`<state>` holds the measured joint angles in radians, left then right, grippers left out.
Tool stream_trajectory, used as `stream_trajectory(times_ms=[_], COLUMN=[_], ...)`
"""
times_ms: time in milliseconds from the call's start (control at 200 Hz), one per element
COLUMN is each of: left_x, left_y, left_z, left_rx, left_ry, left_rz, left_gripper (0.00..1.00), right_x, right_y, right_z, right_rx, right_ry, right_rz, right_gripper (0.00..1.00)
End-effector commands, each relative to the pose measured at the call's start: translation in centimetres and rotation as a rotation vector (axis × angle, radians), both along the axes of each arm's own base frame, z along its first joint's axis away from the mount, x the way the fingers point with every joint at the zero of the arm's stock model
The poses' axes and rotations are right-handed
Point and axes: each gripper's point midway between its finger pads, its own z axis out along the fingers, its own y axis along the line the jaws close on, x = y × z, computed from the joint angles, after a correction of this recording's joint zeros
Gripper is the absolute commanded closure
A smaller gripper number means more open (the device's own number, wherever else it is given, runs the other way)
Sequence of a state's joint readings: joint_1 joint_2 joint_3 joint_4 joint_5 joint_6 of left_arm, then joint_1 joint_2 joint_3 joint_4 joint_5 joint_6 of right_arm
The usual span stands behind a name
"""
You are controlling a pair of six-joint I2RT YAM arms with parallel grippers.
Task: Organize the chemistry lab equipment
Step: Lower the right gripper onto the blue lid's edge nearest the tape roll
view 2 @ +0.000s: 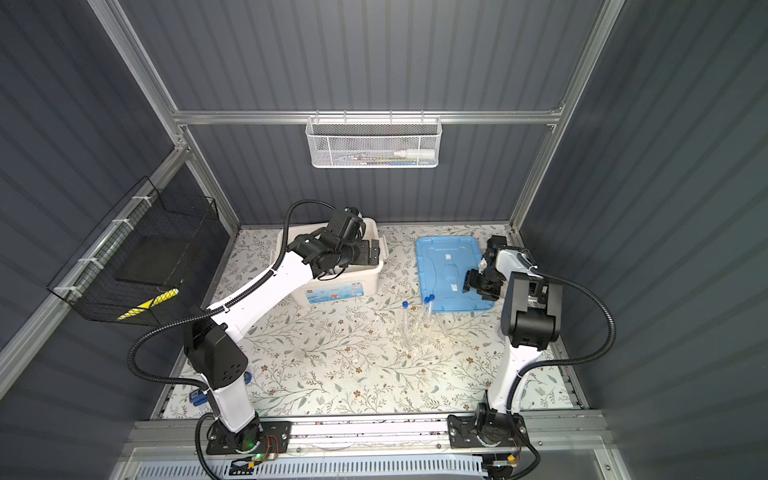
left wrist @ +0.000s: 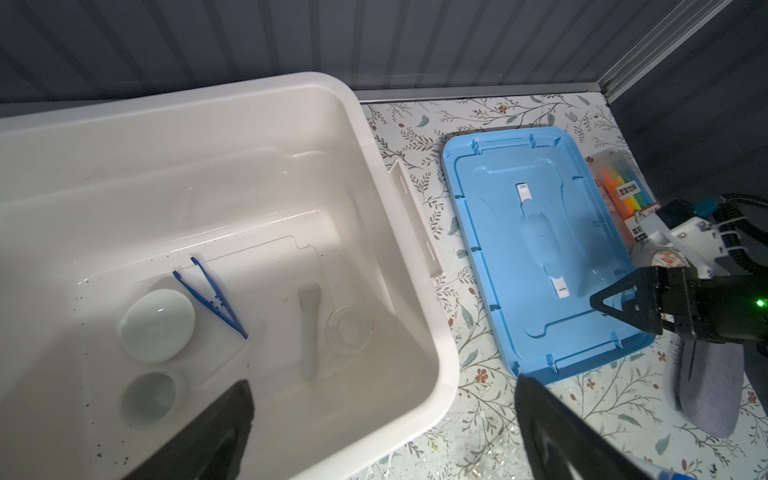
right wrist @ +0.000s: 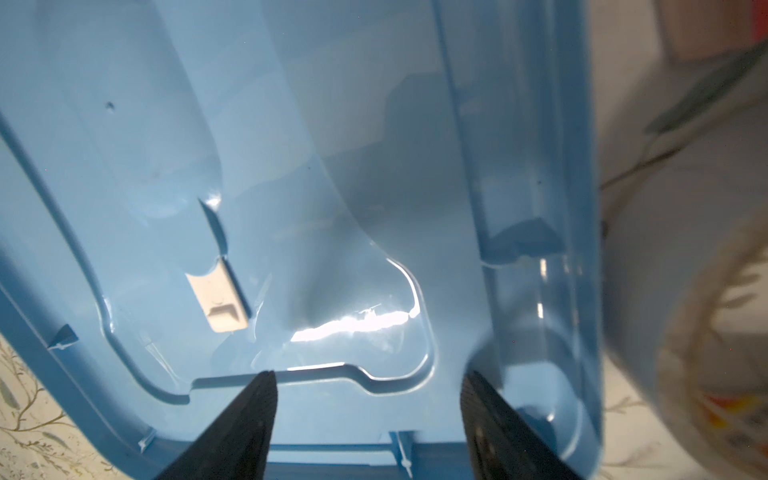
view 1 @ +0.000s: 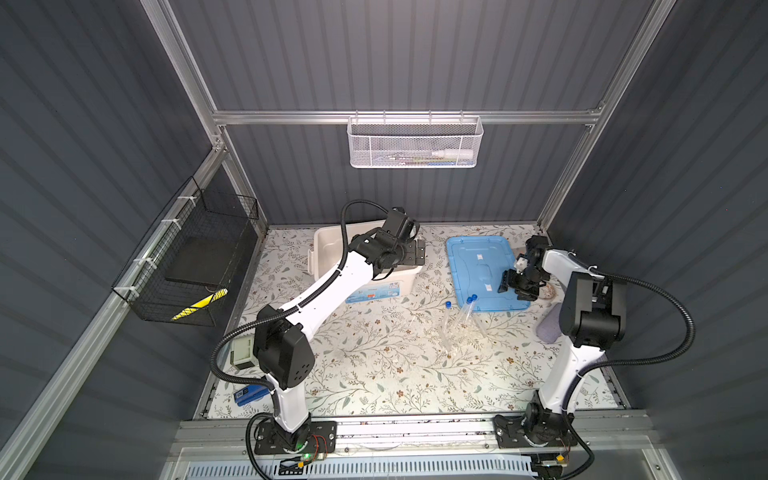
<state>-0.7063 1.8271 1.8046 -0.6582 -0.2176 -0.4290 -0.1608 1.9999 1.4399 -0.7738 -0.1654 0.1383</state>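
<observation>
Inside the white bin (left wrist: 444, 374) lie two white ceramic dishes (left wrist: 158, 324), dark blue tweezers (left wrist: 212, 297), a white pestle (left wrist: 308, 328) and a small clear glass dish (left wrist: 348, 334). My left gripper (left wrist: 384, 384) hangs open above the bin's near right corner, holding nothing. Blue-capped test tubes (view 1: 469, 309) stand tilted in a clear rack (view 1: 457, 336) on the table, in front of the blue lid (view 1: 478, 266). My right gripper (right wrist: 368, 378) is open and empty just above the lid's near right part (view 1: 505, 284).
A pack of coloured markers (left wrist: 623, 191), a tape roll (left wrist: 665, 259) and a grey cloth (left wrist: 706, 386) lie right of the lid. A white mesh basket (view 1: 415, 141) hangs on the back rail and a black wire basket (view 1: 187, 257) on the left wall.
</observation>
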Motion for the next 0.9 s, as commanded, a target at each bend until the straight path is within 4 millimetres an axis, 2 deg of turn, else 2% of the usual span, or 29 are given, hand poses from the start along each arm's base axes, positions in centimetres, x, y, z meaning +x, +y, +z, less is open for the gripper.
stream_trajectory(times_ms=[0,60,200,330,420,640,895], left_x=[-0.6,-0.7,-0.7,-0.7,-0.7,-0.5,-0.2], left_y=[0.5,0.6,0.7,0.6,0.6,0.4,0.1], left_z=[1.7,1.7,1.8,1.6,1.6,1.6,1.2], left_rx=[-0.012,-0.013,-0.014,-0.016,-0.016,-0.021,-0.02], left_ry=[-0.03,-0.029,-0.03,-0.026,-0.022,-0.027,-0.021], left_rz=[-0.001,-0.002,0.002,0.005,0.005,0.004,0.001], left_gripper=[0.0,0.0,0.0,0.0,0.0,0.0,0.0], right_x=[0.1,0.3,0.8,1.1,1.0,1.2,1.6], right_y=[-1.1,-1.2,-1.4,-0.6,0.7,4.8,7.8], right_z=[0.9,1.1,1.3,0.0,-0.6,0.0,1.4], right_rx=[-0.055,-0.051,-0.033,0.033,0.106,0.263,0.297], right_ry=[-0.019,-0.025,-0.048,-0.019,-0.011,-0.033,-0.047], right_rz=[-0.016,-0.017,-0.02,-0.003,0.005,0.068,0.123], right_gripper=[0.21,0.17,0.15,0.15,0.17,0.2,0.21])
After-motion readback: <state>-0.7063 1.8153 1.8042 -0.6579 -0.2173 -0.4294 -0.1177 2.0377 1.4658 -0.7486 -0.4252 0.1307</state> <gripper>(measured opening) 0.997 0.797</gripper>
